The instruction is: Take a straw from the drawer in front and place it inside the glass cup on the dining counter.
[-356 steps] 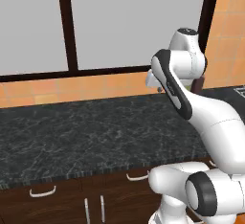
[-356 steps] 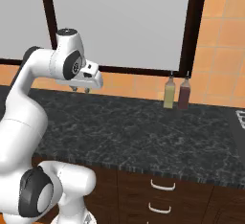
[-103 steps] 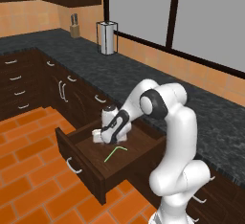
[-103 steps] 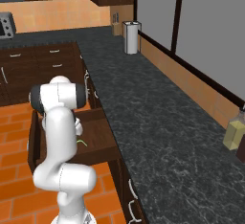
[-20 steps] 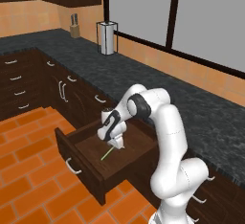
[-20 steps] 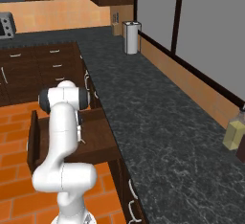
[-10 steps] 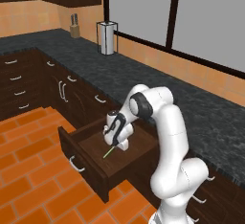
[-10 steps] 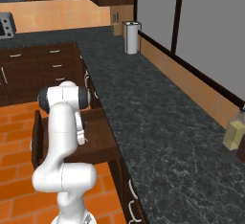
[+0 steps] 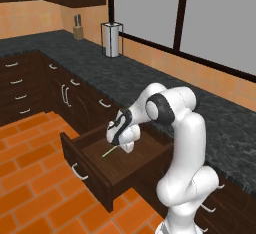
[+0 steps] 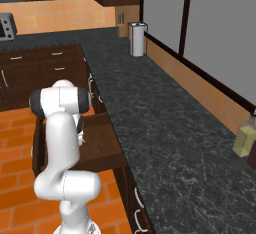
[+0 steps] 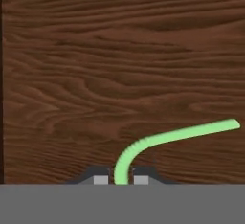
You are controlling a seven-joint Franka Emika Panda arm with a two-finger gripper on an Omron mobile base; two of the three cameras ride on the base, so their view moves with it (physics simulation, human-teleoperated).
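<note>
Thin light-green drinking straw (image 11: 168, 137) lies inside the wide, shallow dark-brown wooden drawer (image 9: 95, 170), which stands pulled out from the cabinet run under the black speckled stone desk (image 9: 150, 85). In the hand view the straw rises from between the two small dark fingertips (image 11: 100, 176), curves through its bent section and runs off to the right, its free end above the wood-grain drawer floor. Colour is a flat pale green, with no markings to make out; the bend reads as a smooth arc.

End effector (image 9: 116, 143) is clenched on the straw, jaws drawn in tight against its lower part. In the left base view the white arm reaches down and left into the drawer, and a short green length (image 9: 109, 151) slants out below the end effector toward the near left, over the drawer floor.

Drawer front carries a curved silver handle (image 9: 79, 172). Orange tiled floor (image 9: 35, 188) lies below and to the left. In the right base view the end effector (image 10: 80, 137) sits low in the drawer, largely hidden behind the arm
</note>
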